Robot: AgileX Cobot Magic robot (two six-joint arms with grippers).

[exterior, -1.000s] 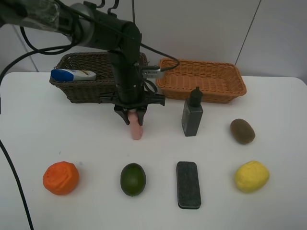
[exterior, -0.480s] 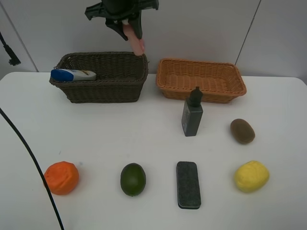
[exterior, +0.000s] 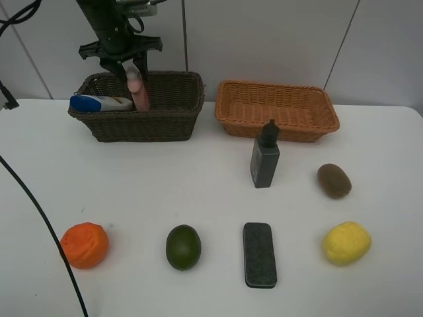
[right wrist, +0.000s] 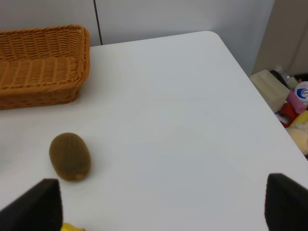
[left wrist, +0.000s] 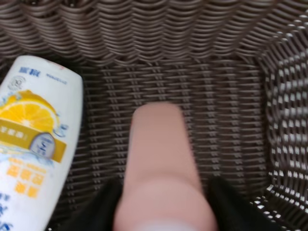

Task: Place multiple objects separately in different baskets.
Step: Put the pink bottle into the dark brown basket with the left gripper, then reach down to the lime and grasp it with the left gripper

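**Two bottles at the dark basket, six items loose on the desk**

Left hand (exterior: 131, 71) hangs over the dark brown basket (exterior: 165, 122) at the desk's (exterior: 132, 185) far-left edge, with the pink bottle (exterior: 139, 92) between its fingers. The wrist view is blurred and crops the fingers, so I cannot tell if they clamp the bottle or stand loose. The basket wall hides the bottle's lower end, so contact with the floor is unclear. The bottle is plain pale pink, rounded, near upright.

The white blue-capped bottle (exterior: 99, 103) lies beside it, with a lemon print on its label.

Right hand (right wrist: 161, 202) shows only two dark fingertips, spread wide with nothing between them.

The tan basket (exterior: 277, 129) sits at the far edge, with the dark grey bottle (exterior: 265, 158) upright just before it. The kiwi (exterior: 334, 180) is toward the right edge. Orange (exterior: 84, 245), avocado (exterior: 183, 247), eraser block (exterior: 259, 254) and lemon (exterior: 346, 243) line the near edge.
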